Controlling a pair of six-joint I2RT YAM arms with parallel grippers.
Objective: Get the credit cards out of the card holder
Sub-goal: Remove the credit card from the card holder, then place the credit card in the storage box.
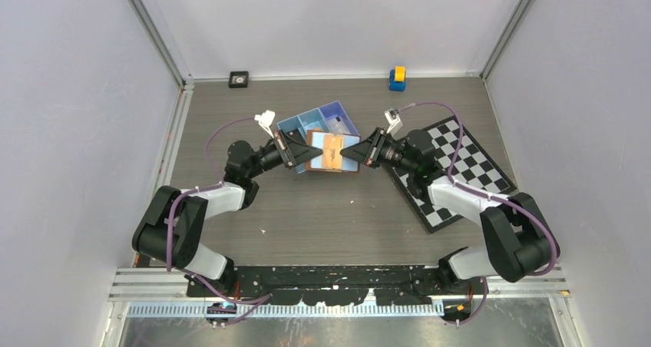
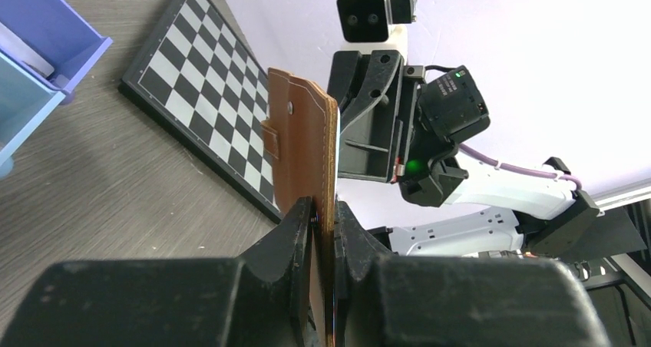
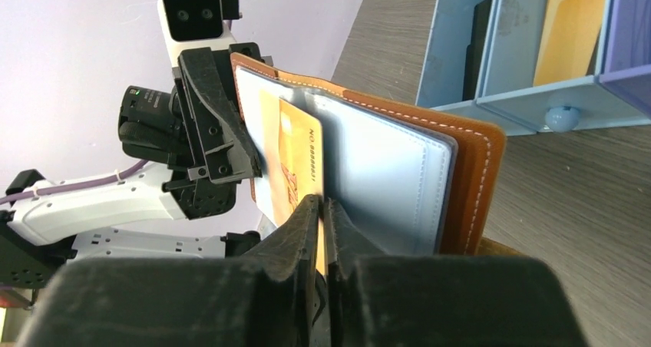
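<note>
The brown card holder is held open in the air between both grippers, in front of the blue tray. My left gripper is shut on the holder's left edge; in the left wrist view the brown cover stands edge-on between the fingertips of that gripper. My right gripper is shut on an orange credit card that sits partly in the holder's pale blue inner pocket; that gripper's tips pinch the card's near edge. The holder's brown stitched rim shows to the right.
The blue three-compartment tray stands just behind the holder; one compartment holds an orange card. The black-and-white chequered board lies under the right arm. A small black object and a blue-yellow block sit at the back wall.
</note>
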